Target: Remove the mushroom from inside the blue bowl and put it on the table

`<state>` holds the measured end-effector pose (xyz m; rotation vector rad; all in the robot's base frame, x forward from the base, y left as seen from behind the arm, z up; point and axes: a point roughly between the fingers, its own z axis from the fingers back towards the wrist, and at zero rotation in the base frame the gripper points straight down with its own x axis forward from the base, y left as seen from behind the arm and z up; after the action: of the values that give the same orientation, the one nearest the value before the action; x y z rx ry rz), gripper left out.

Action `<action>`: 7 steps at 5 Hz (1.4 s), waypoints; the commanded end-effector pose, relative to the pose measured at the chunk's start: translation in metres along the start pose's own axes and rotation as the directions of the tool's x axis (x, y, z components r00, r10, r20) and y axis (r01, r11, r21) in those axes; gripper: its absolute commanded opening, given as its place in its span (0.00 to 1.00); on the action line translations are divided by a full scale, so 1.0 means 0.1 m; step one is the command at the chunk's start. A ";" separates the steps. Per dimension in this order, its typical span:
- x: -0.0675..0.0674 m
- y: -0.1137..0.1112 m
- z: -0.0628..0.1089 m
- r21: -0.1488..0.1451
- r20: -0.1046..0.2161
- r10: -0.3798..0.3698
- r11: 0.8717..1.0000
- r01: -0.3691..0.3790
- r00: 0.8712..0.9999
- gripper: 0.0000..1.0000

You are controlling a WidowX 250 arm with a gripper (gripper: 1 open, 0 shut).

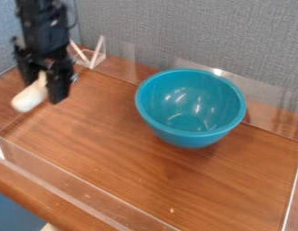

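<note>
The mushroom (29, 95) is clenched btwn the jaws of the gripper (43, 88), held up over the far-left part of the table (127, 158), well apart from the blue bowl (191, 108), which is seen empty now. For the put-down to go well imo, the piece should be lowered straight down till its pale end is touching or just above the wood, w/ the jaws only let go once it's low, otherwise it'll prob roll or bounce toward the clear plastic wall (9, 149). A spot kept clear of the table edge is best, then the arm gets lifted straight up so the mushroom isn't dragged.
</note>
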<state>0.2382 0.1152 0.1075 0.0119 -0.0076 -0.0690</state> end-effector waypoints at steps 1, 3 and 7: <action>0.03 -0.06 -0.19 0.027 -0.008 -0.018 0.999 0.019 1.000 0.00; 0.17 -0.20 -0.41 0.022 -0.032 -0.027 0.999 0.028 0.999 0.00; 0.18 -0.36 -0.39 -0.023 0.020 -0.032 0.999 0.033 0.999 0.00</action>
<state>0.2481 0.0790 0.0520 -0.0350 0.0341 -0.0873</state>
